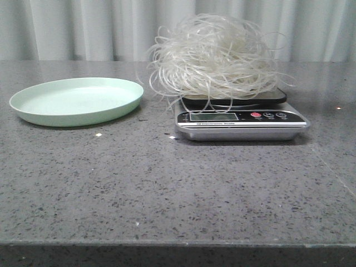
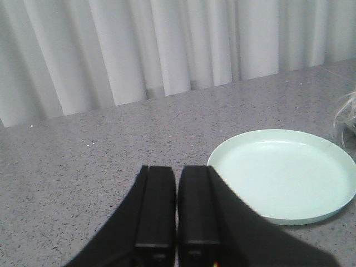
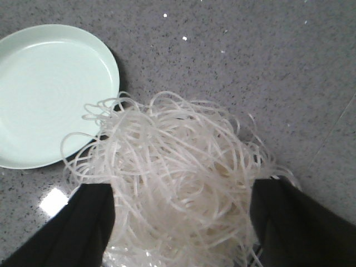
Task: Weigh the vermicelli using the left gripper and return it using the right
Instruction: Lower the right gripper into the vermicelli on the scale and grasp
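Observation:
The vermicelli (image 1: 214,55) is a fluffy whitish tangle piled on the black top of a silver kitchen scale (image 1: 242,119), with loops hanging over its display. Neither gripper shows in the front view. In the right wrist view my right gripper (image 3: 181,192) is open wide above the vermicelli (image 3: 178,178), one dark finger on each side of the pile and nothing held. In the left wrist view the left gripper (image 2: 177,172) is shut and empty, low over bare table beside the pale green plate (image 2: 283,175). A few stray strands (image 2: 347,114) show at that view's edge.
The empty green plate (image 1: 78,100) lies left of the scale on the grey speckled table (image 1: 167,189). It also appears in the right wrist view, plate (image 3: 50,92) beside the noodles. A white curtain (image 1: 83,28) closes off the back of the table.

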Robot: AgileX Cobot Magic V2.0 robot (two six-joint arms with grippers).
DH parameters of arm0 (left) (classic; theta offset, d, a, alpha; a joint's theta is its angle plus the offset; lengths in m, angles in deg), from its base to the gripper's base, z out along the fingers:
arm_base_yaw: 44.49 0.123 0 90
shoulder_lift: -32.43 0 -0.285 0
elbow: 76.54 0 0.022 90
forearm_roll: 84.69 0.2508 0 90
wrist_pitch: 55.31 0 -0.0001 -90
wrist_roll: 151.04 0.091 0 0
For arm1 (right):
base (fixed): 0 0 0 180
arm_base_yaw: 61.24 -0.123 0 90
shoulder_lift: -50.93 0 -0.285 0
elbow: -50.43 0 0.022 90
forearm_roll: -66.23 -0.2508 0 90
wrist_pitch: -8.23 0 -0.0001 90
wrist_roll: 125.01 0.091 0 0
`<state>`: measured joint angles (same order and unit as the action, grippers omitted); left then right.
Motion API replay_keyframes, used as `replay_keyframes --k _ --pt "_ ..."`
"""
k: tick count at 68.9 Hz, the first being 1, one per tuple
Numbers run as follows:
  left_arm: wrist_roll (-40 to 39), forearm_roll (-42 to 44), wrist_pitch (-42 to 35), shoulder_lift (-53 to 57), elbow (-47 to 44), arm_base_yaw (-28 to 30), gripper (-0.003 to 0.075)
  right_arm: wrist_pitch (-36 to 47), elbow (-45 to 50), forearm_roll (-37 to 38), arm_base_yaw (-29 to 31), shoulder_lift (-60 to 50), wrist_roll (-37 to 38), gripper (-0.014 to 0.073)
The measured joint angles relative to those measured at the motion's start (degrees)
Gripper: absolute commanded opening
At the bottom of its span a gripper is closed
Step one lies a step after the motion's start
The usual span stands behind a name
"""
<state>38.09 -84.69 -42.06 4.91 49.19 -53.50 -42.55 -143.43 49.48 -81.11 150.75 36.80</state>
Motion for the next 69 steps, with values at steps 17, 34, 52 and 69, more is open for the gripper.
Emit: replay_keyframes --k 17,34,52,69 --pt "0.0 0.0 0.0 0.0 0.0 0.0 0.0137 -1.6 -1.0 0.0 -0.1 8.6 0.0 0.0604" --pt "0.0 0.0 0.0 0.0 0.0 0.0 0.0137 -1.3 -1.8 -0.2 -0.1 11.9 -0.2 0.0584" --pt "0.0 0.0 0.0 0.0 0.0 0.0 0.0137 -1.2 -1.9 -0.2 -0.1 12.0 -0.2 0.0198" --pt "0.0 0.0 0.0 0.0 0.0 0.0 0.0137 -2.4 -3.1 -0.7 -0.1 12.4 -0.2 0.0153"
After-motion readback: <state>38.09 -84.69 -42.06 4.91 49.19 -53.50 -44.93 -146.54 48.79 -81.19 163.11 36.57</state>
